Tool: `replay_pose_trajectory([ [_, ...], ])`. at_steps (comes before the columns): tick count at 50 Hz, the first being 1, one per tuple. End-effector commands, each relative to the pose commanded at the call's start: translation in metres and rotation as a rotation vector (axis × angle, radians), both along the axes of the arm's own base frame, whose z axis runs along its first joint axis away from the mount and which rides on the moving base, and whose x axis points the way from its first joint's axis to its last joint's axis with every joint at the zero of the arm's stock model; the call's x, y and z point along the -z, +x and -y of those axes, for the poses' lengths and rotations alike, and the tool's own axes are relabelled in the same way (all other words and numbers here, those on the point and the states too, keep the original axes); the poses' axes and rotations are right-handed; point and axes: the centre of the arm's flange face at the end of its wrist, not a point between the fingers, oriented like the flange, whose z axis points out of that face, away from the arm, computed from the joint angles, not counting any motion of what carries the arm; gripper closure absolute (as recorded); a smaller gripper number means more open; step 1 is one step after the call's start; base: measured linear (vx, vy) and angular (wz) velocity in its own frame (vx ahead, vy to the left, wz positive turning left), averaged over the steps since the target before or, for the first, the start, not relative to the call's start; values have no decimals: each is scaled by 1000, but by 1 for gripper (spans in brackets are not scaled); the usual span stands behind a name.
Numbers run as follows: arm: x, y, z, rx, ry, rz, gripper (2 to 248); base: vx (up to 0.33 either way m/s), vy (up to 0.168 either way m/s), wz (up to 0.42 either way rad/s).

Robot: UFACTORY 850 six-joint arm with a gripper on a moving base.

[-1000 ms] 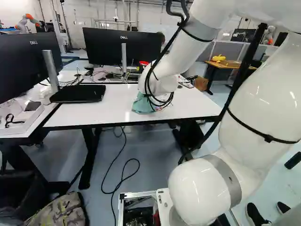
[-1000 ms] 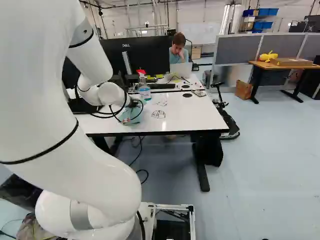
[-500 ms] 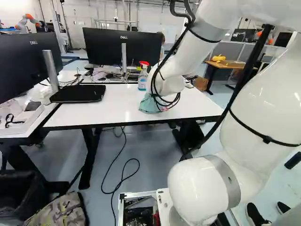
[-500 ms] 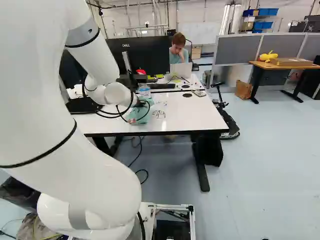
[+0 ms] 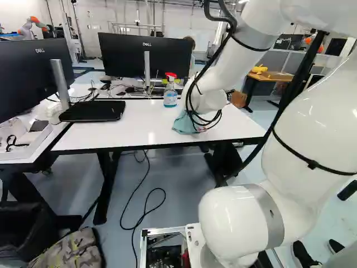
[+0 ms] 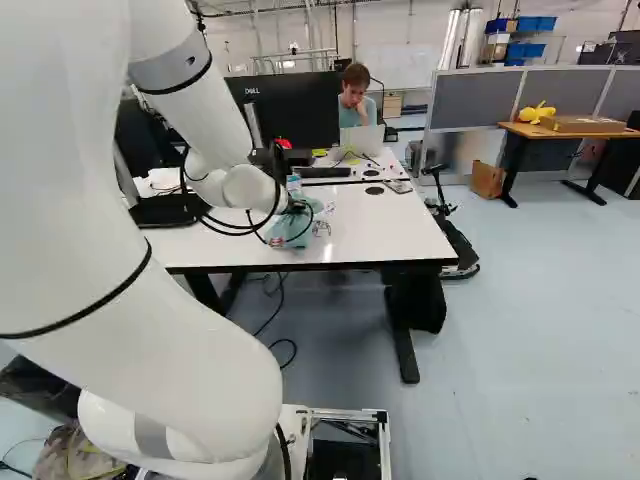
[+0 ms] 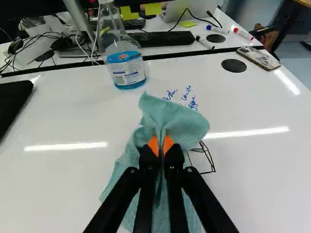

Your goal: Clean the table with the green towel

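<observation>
The gripper (image 7: 161, 141) pinches the green towel (image 7: 171, 116) between its 2 fingers, down on the white table (image 7: 63, 174). To wipe well, it should press flat and rub over the drawing (image 7: 209, 155) and blue writing (image 7: 187, 95), but miss the spray bottle (image 7: 127, 69).

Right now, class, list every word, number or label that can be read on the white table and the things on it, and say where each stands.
Blue handwriting on the white table: too small to read surely.
Label on the spray bottle: print too small to quote.
Sketch beside the green towel: no readable text.
</observation>
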Motion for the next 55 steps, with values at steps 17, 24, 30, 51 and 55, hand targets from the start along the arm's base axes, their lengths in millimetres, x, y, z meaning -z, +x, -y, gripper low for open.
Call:
replay_pose_trajectory([
  [17,0,0,13,31,0,0,219,0,0,0],
  [24,0,0,13,31,0,0,219,0,0,0],
  [30,0,0,13,31,0,0,219,0,0,0],
  [51,17,5,13,31,0,-41,219,0,0,0],
  [55,17,5,13,31,0,-41,219,0,0,0],
])
